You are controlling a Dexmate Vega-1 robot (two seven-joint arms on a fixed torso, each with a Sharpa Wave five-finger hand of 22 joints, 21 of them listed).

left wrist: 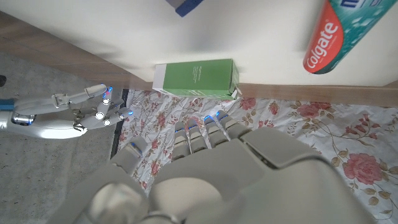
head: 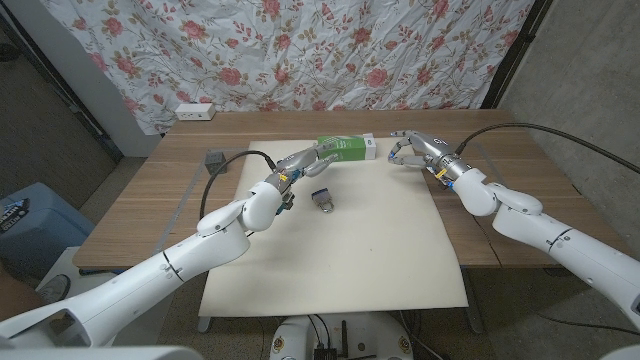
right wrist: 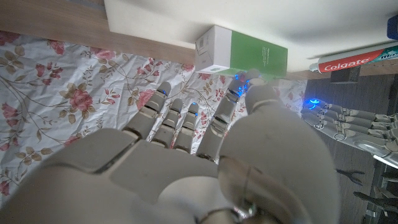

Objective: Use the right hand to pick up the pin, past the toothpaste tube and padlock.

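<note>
From the head, the right robot hand (head: 408,150) hovers with bent fingers, holding nothing, just beside the green box (head: 345,149). The padlock (head: 324,200) lies near the left robot hand (head: 312,160), which is loose and empty. I cannot find the pin. The left wrist shows the toothpaste (left wrist: 328,36) to the right of the box. The right wrist shows curled fingers (right wrist: 186,121) near the box.

Table (head: 150,205) was brown wood, grained, matt. Mat (head: 360,240) looked cream, smooth, matt. Green box (head: 343,149) looked cardboard. Toothpaste tube (left wrist: 329,34) glossy plastic. Padlock (head: 325,200) metal, shiny. Backdrop (head: 300,50) floral cloth, wrinkled.
</note>
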